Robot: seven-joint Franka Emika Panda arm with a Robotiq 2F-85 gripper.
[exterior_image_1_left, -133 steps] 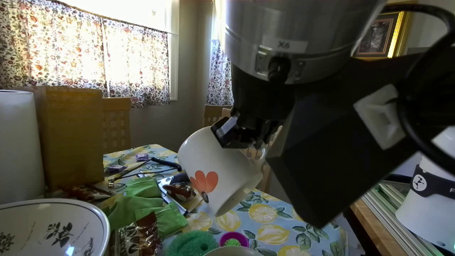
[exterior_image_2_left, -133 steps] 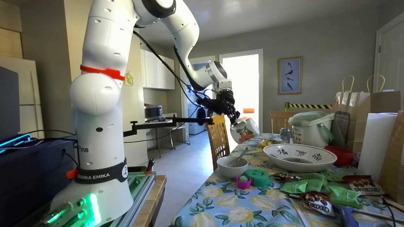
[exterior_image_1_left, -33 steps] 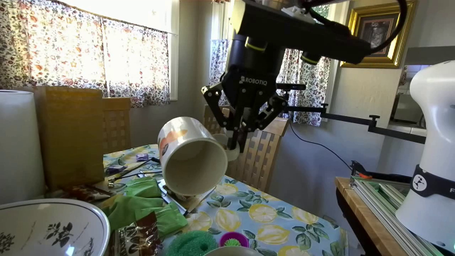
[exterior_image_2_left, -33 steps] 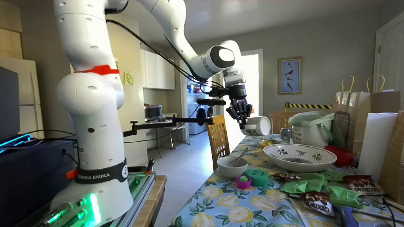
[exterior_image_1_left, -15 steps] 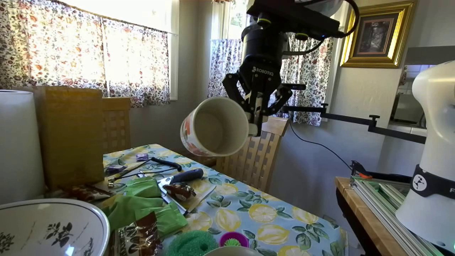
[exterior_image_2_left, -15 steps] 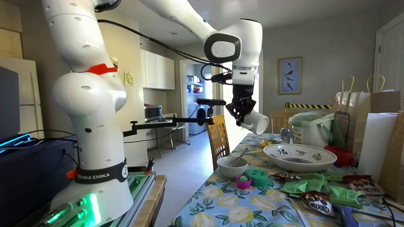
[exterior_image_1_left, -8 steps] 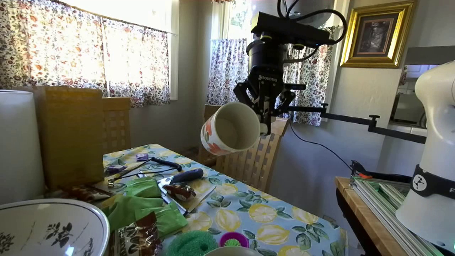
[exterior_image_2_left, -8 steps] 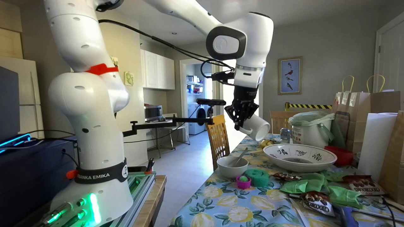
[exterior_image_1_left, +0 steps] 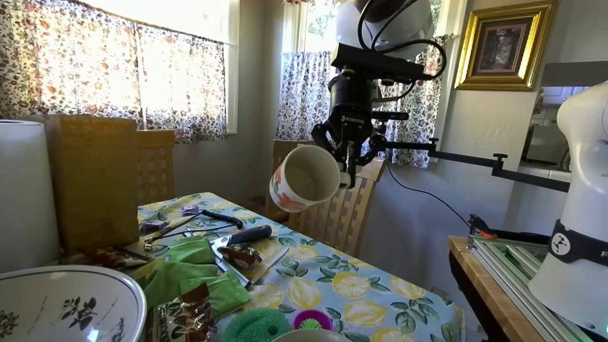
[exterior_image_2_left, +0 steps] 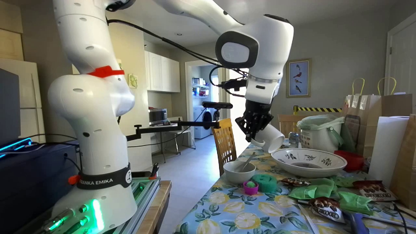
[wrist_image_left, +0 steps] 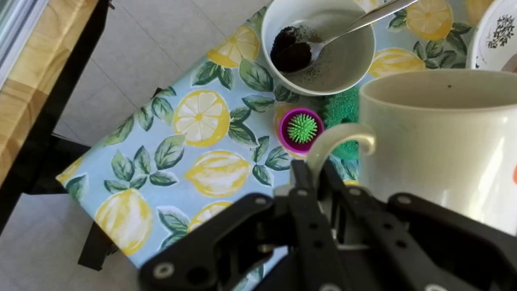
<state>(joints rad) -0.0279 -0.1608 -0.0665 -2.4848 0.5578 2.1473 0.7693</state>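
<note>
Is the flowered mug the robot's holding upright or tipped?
Tipped: in an exterior view the flowered mug leans, its inside facing the camera; the gripper pinches its handle.

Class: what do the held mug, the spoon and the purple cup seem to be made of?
Mug: probably glazed ceramic; glossy highlights on its pale side.
Spoon: likely polished metal, silvery with bright streaks.
Purple cup: perhaps plastic or silicone, evenly coloured, finish unclear.

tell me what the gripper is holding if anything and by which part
The gripper holds a white mug by its handle, the jaws closed on it.
</note>
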